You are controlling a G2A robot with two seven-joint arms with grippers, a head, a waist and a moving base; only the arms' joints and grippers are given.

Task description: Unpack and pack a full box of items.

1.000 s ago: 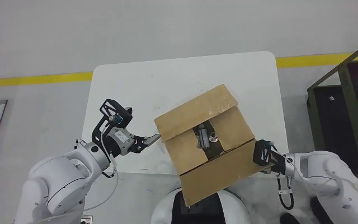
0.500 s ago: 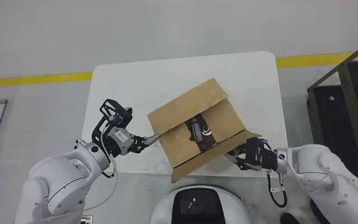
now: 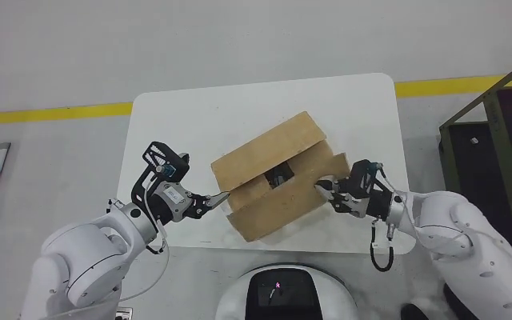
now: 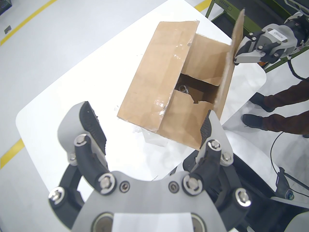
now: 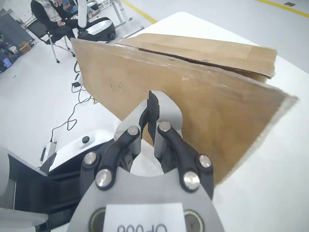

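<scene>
A brown cardboard box (image 3: 272, 156) sits askew in the middle of the white table (image 3: 200, 120). Its top flaps are partly folded in, and a dark item (image 3: 280, 174) shows through the gap between them. My right gripper (image 3: 328, 192) is at the box's right side, shut and pushing against the outer face of the raised front flap (image 5: 205, 102). The left wrist view shows that flap (image 4: 228, 78) standing on edge with the right gripper (image 4: 237, 55) pressing on it from outside. My left gripper (image 4: 149, 121) stands open at the box's left corner (image 3: 218, 198), one fingertip (image 4: 208, 126) close against the cardboard.
A green metal rack (image 3: 480, 136) stands off the table's right side. Yellow floor tape (image 3: 64, 112) runs behind the table. Bare tabletop lies behind and to the left of the box.
My right gripper has swung from the front right corner up toward the box's middle, folding the front flap up and over. The box slid slightly left. The left arm has not moved.
</scene>
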